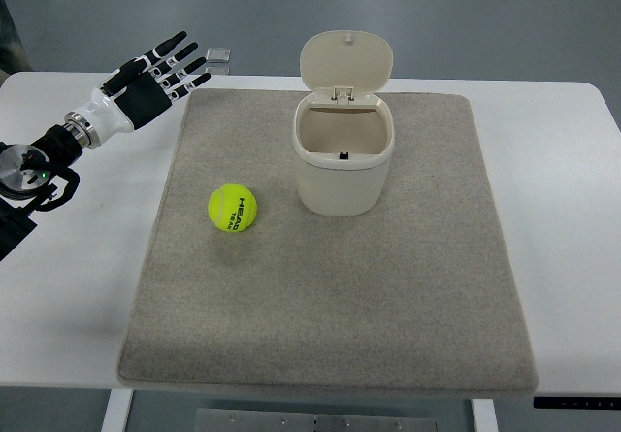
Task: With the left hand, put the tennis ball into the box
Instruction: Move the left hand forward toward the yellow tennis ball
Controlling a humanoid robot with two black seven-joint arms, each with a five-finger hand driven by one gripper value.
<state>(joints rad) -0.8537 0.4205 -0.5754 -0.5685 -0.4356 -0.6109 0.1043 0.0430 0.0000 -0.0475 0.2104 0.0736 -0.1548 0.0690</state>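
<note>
Yellow-green felt marks the tennis ball [233, 209], which rests on the grey mat [330, 296], left of the mat's centre, with dark print on its side facing the camera. Just to the right of the ball, and apart from it, stands the cream box [343, 172], upright on the mat; its hinged lid [346, 60] is raised at the back edge, so that the interior is exposed and nothing can be seen inside it. The mat covers most of the white surface [572, 218]. The left hand [155, 81] hovers over the far left corner of the surface, well apart from the ball, its black fingers [181, 61] extended and spread, holding nothing; its arm enters from the left edge. A small pale flat object [219, 58] lies at the far edge of the surface, just beyond the fingertips.
</note>
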